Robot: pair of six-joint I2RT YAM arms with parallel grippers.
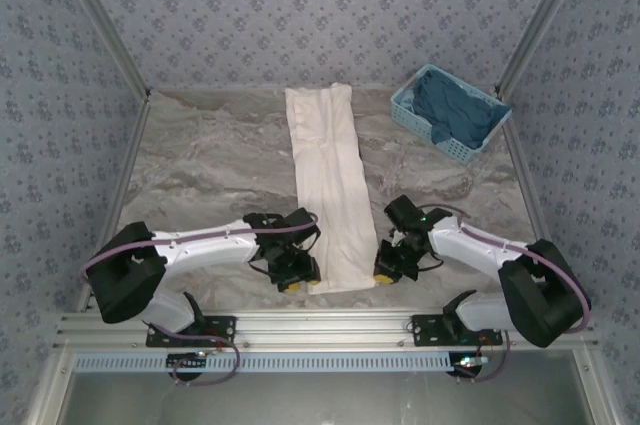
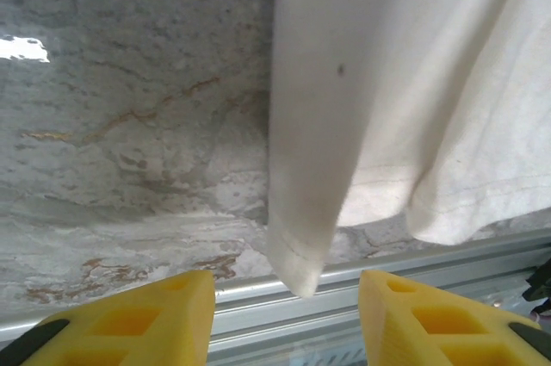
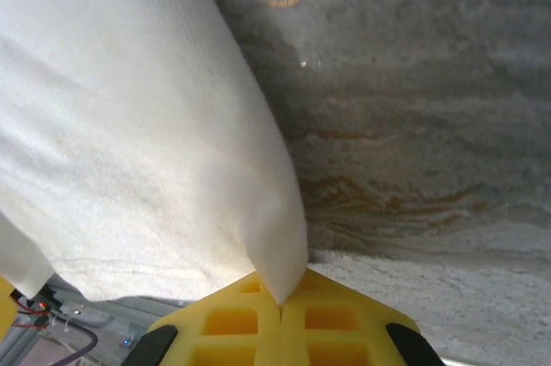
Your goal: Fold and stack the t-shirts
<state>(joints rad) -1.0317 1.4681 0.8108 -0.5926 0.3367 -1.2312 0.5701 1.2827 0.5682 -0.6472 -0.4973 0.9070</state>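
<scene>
Right wrist view: right claw (image 3: 280, 293) was closed, with the near right corner of the t-shirt (image 3: 129, 142) pinched between its yellow fingers. The cloth fanned up and to the left from the tips.

Left wrist view: left claw (image 2: 287, 297) stood partly open and held nothing. The shirt's near left corner lay between and just ahead of its fingertips, reaching the aluminium rail (image 2: 482, 250) at the table (image 2: 129, 125) edge. As far as I could tell it touched neither finger.

Top external view: the shirt lay as a long narrow strip running straight away from both claws toward the far wall, with one claw on each side of its near end.

Judgement: the step in hand was taking both near corners for a lengthwise fold. To do it well, I would ease the left claw forward until the corner sat deep between the fingers, catch every layer, and close. I would then match the right claw's height before lifting, so the hem rises level and the strip does not skew.

Far beyond the right claw, off to its right, sat a light-blue lattice basket (image 1: 405, 110) holding a crumpled dark blue cloth (image 1: 460, 115).
</scene>
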